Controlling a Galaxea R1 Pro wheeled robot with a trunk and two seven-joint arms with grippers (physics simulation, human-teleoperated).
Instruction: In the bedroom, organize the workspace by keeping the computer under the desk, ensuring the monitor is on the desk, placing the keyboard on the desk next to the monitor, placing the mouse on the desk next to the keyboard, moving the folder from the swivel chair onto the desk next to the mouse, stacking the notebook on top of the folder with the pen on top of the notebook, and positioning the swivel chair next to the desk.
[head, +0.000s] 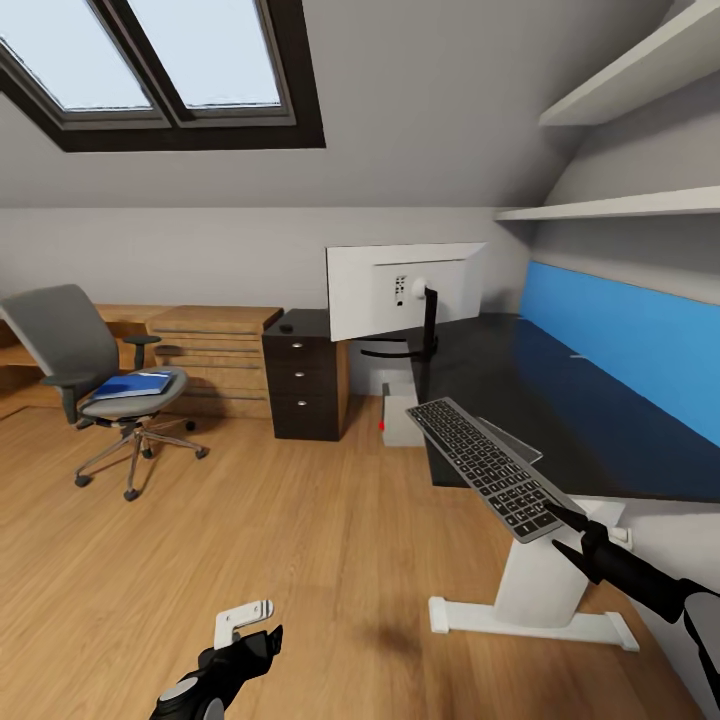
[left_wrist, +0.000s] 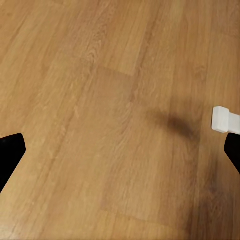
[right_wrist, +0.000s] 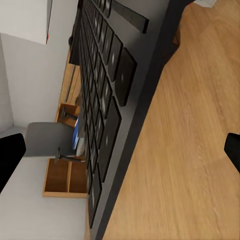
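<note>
The keyboard (head: 490, 465) hangs tilted over the near corner of the black-topped desk (head: 600, 420). Its near end lies between the fingers of my right gripper (head: 562, 532), which stand wide apart and open around the keyboard (right_wrist: 107, 100). The monitor (head: 400, 290) stands on the desk, white back toward me. The computer (head: 400, 418) sits under the desk. The blue folder (head: 135, 385) lies on the swivel chair (head: 70, 345) at the far left. A small dark mouse (head: 287, 327) rests on a dark drawer cabinet (head: 305, 390). My left gripper (head: 255, 628) hangs open over the floor. Notebook and pen are out of view.
Low light-wood cabinets (head: 215, 360) line the back wall behind the chair. The desk's white pedestal foot (head: 530, 615) stretches across the wood floor near my right arm and also shows as a white foot end (left_wrist: 222, 119). Shelves (head: 620, 205) hang above the desk.
</note>
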